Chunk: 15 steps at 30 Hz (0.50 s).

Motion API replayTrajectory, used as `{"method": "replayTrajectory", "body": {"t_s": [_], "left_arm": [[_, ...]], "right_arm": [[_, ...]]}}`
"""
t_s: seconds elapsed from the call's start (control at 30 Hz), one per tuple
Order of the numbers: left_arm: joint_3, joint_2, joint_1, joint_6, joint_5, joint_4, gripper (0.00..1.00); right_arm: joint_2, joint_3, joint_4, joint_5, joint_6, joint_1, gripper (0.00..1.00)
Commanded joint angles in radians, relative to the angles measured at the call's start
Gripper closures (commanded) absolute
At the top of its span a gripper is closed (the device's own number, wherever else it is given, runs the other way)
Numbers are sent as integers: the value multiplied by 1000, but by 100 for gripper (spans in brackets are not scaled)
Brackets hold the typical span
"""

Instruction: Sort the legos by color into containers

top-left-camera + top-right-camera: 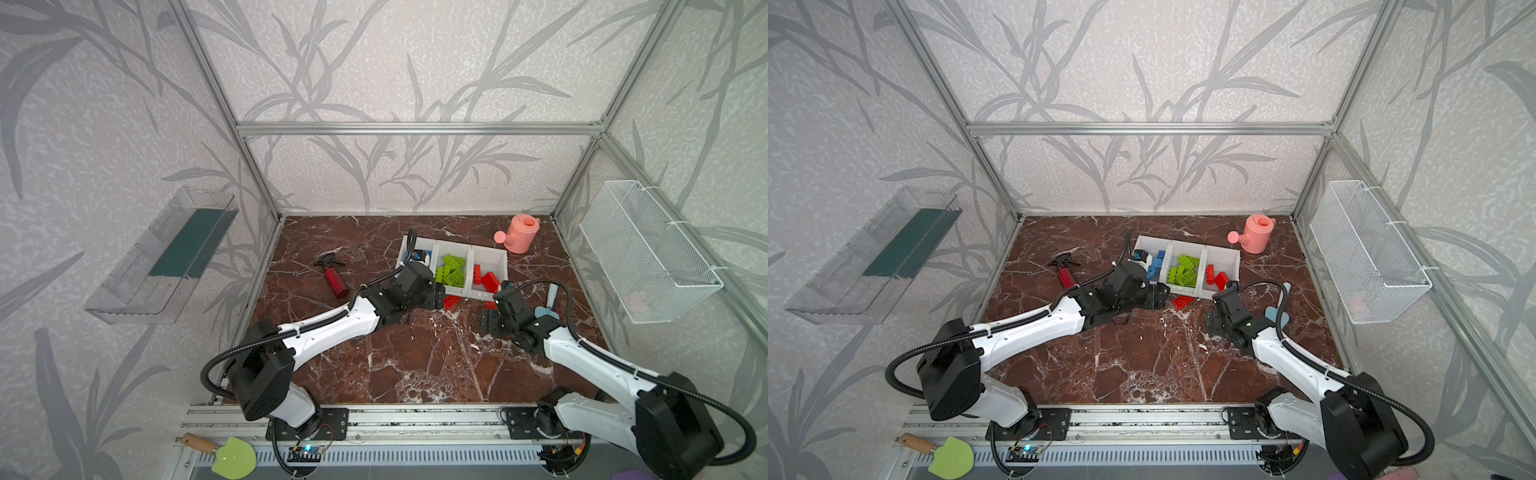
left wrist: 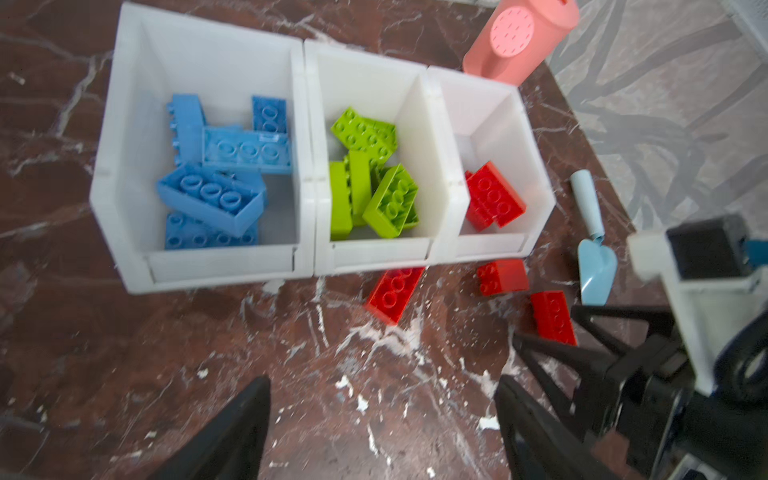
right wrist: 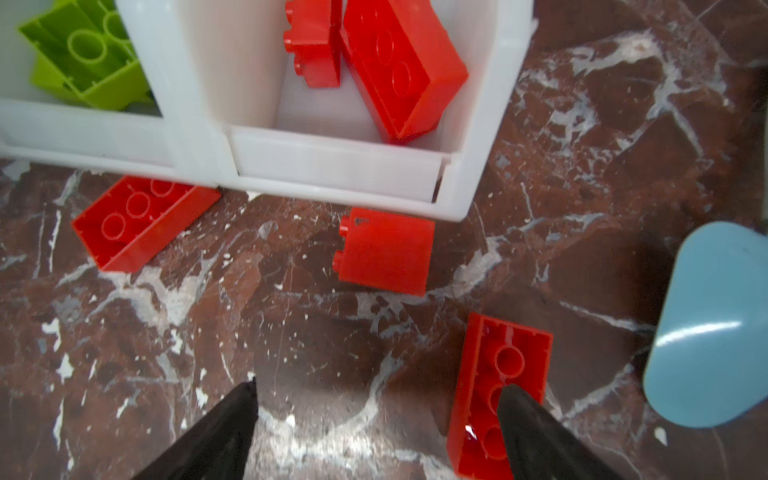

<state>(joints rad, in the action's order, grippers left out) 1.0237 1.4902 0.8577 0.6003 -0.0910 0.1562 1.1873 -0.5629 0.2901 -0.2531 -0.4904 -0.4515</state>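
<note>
Left wrist view — sorting nearly done, three reds left.
Inside the containers [image 2: 224, 270] the blue legos [image 2: 212, 199], green legos [image 2: 374, 183] and some red legos [image 2: 494, 195] each lie in their own bin; three red bricks [image 2: 395, 295] rest on the table [image 2: 124, 374] just before the front lips. Both the left gripper [image 2: 380, 390] and right gripper [image 3: 376, 388] stand spread, empty — the right one beside the nearest brick.
</note>
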Motion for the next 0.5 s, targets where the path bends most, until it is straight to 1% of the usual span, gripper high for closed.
{"method": "replayTrajectory", "body": {"t_s": [0.0,0.17,0.27,0.47], "left_arm": [[-81,-79,3,48,-50,-50,16],[-185,-145,4,64,-61,-40,16],[-217,-162,5,64,-73,-23,16],[-247,-175,4,72,-76,-16,16]], "right_arm": [[82,-48,-95,-24,-30,21,9],[229,-113,-123,-51,-66,33,9],[295,-146,-124,-59,-78,35,10],[371,-177,-124,-55,-75,36,23]]}}
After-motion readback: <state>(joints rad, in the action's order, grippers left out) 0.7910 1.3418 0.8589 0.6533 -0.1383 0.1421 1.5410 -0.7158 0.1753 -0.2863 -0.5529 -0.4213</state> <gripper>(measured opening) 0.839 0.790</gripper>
